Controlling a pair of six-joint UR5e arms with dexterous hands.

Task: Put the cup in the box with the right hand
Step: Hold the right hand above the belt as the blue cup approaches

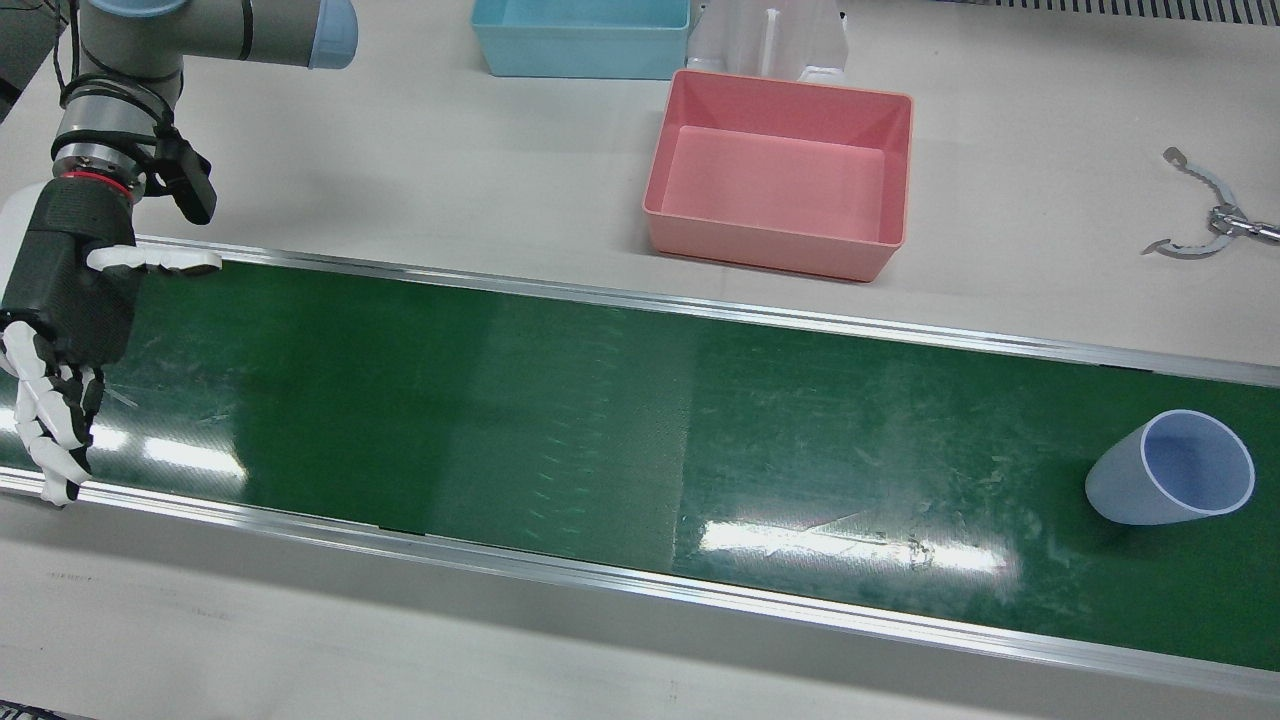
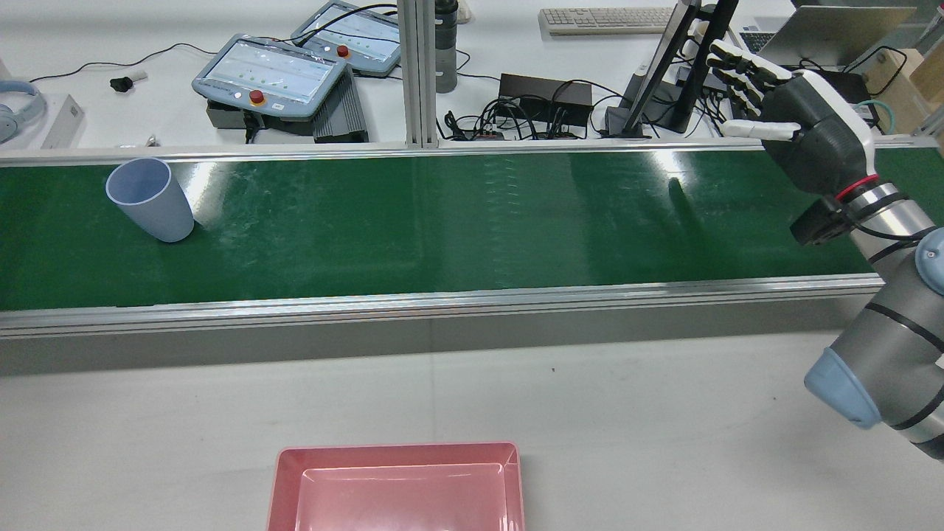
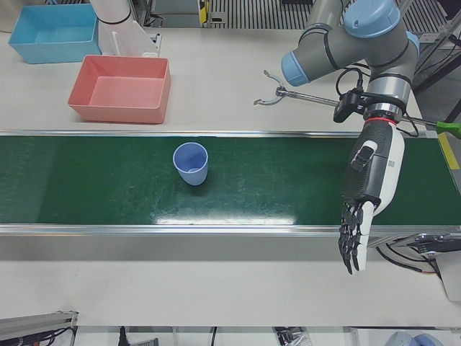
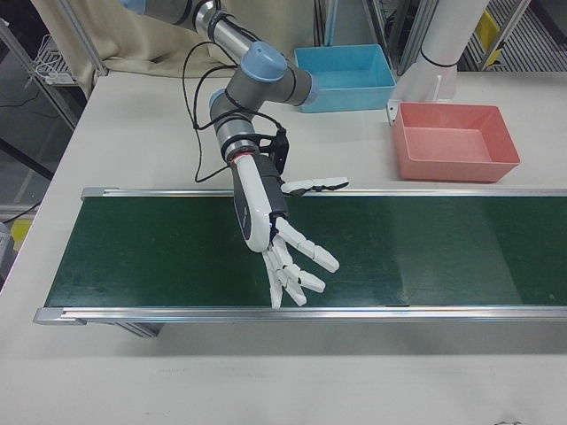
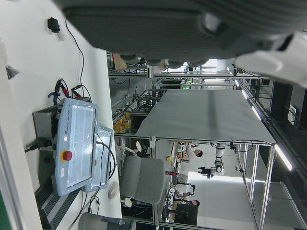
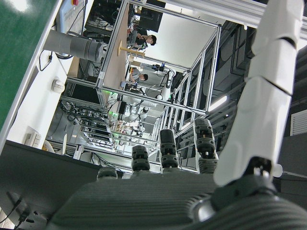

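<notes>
The right robot hand (image 4: 266,217) hangs over the near end of the green belt (image 1: 560,400), fingers (image 4: 297,266) spread wide and holding nothing. The left robot hand (image 3: 367,194) hovers above the belt's other end, likewise splayed and empty. The pale blue cup (image 1: 1170,480) stands upright on the belt, well apart from the right robot hand and nearer the left one. Beyond the belt, on the pale worktop (image 1: 450,170), sits the pink box (image 1: 780,175), with a blue bin (image 1: 580,38) just behind it.
</notes>
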